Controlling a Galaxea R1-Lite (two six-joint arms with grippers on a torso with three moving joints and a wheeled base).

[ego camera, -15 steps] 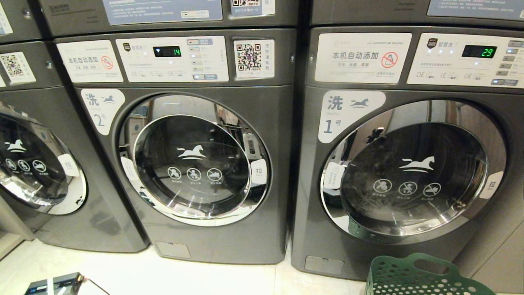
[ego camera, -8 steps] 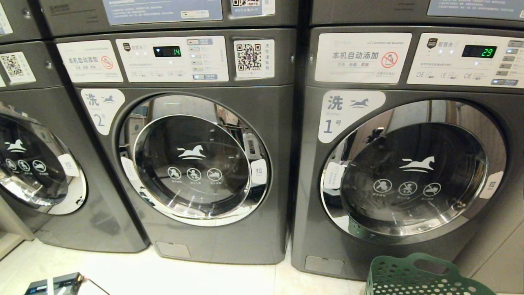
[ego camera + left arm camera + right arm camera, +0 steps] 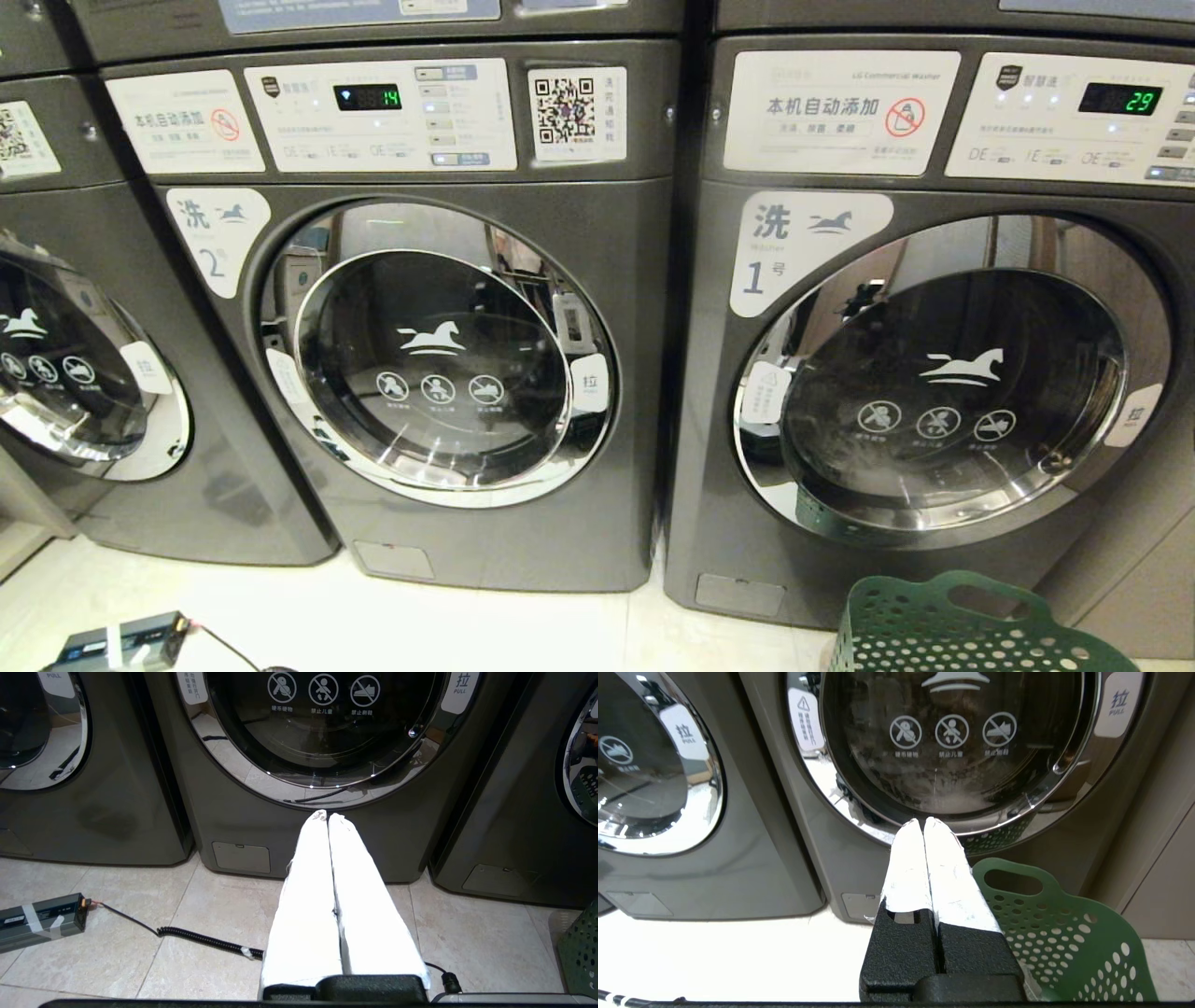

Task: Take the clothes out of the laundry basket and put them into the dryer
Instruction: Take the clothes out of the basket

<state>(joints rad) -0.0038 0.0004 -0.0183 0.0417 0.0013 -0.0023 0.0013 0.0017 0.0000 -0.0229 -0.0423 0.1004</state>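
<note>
Nothing loaded yet: machine 1's door (image 3: 952,392) closed, green laundry basket (image 3: 962,630) on floor; left gripper (image 3: 328,816) and right gripper (image 3: 923,822) pinched together, empty.

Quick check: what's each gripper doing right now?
Left gripper: closed, holding nothing.
Right gripper: closed, holding nothing.

The basket (image 3: 962,630) is green, dotted with holes. The machines (image 3: 448,308) are dark grey with chrome doors (image 3: 434,355); white fingers (image 3: 303,896); beige floor (image 3: 140,933).
</note>
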